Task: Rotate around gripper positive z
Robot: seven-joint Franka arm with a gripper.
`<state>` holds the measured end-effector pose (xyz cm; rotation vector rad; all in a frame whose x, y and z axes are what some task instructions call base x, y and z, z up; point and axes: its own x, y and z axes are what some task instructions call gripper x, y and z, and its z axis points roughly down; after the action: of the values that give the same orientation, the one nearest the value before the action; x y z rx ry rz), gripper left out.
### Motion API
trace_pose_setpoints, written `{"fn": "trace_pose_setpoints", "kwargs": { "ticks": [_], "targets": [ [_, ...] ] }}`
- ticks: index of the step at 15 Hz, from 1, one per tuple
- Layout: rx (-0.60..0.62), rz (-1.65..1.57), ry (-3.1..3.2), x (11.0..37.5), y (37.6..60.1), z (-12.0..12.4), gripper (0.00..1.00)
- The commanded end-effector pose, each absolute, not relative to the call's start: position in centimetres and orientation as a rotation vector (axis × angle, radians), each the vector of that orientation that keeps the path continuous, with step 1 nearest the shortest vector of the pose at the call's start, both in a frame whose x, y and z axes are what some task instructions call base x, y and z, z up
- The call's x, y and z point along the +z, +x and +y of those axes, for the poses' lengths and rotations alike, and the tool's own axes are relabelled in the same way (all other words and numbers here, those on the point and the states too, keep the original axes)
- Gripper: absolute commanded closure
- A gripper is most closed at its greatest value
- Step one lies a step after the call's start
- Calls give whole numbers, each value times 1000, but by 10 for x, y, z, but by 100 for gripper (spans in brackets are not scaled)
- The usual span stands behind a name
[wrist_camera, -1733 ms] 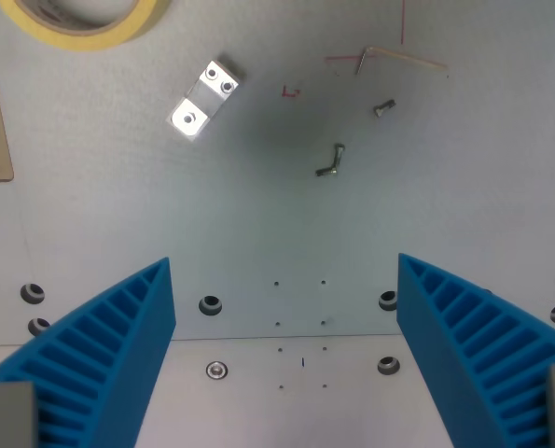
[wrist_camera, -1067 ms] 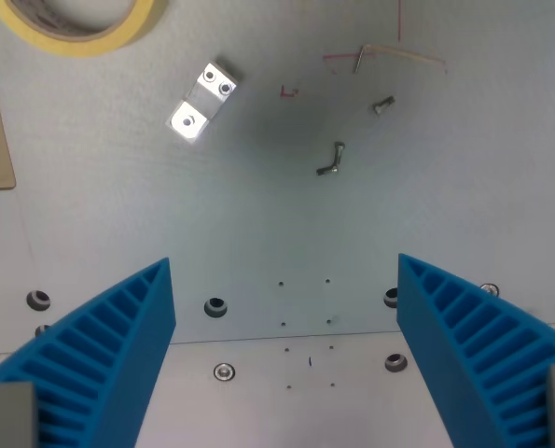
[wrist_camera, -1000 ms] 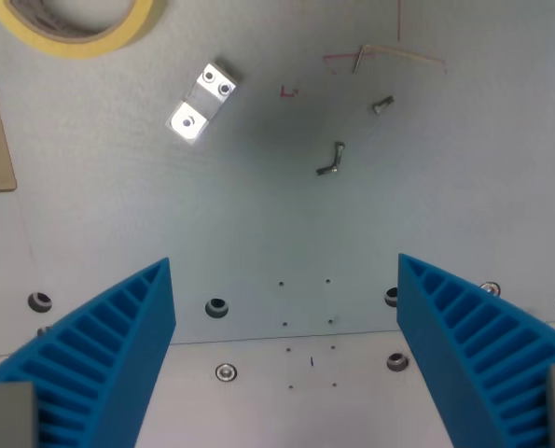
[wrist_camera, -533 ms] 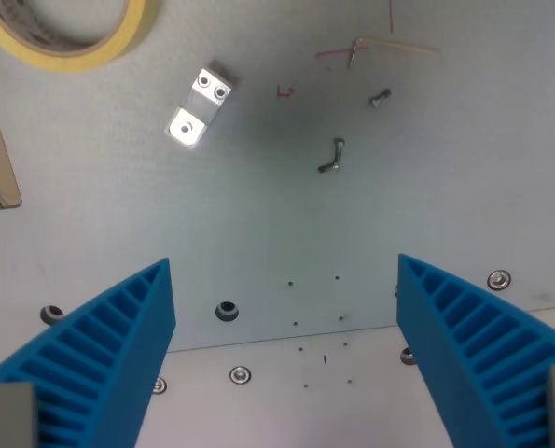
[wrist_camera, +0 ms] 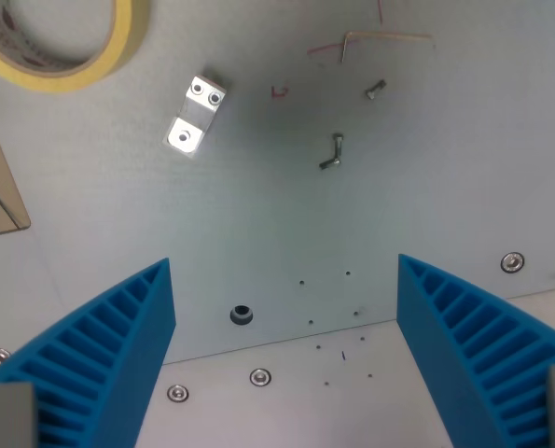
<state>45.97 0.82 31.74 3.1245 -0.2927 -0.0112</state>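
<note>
Wrist view: blue fingers spread wide above a sparsely littered metal plate

Wrist view's lower corners are filled by the two blue ribbed fingers (wrist_camera: 100, 364) of the gripper (wrist_camera: 286, 359), which are held far apart with nothing between them but bare surface. Below them a grey metal table (wrist_camera: 258, 224) is seen from above. A seam between two plates is crossed at a slight tilt near the bottom, rising toward the wrist view's right. Along that seam several screw heads and a dark hole (wrist_camera: 242, 314) are set, with another screw (wrist_camera: 512, 262) near the right finger.

Most of the middle of the plate is left open. Loose items are gathered toward the top: a small aluminium bracket (wrist_camera: 194, 116) with holes lies tilted at upper left, a bent bolt (wrist_camera: 332, 152) lies near the centre, and a smaller screw (wrist_camera: 375, 90) lies just above and to its right. An Allen key (wrist_camera: 380, 39) lies close to the top edge beside faint red marks. A roll of yellow tape (wrist_camera: 58, 42) is cut off by the top left corner, and a tan strip (wrist_camera: 2, 191) is cut off by the left edge. All of these are well apart from the fingers.
</note>
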Motion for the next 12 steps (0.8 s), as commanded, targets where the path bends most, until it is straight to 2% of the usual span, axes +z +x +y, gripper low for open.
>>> {"fn": "trace_pose_setpoints", "kwargs": {
  "ticks": [1,12],
  "targets": [
    [-3,-544,3091,320,460,8,0],
    [-2,-769,3042,320,460,8,0]
  ]
}}
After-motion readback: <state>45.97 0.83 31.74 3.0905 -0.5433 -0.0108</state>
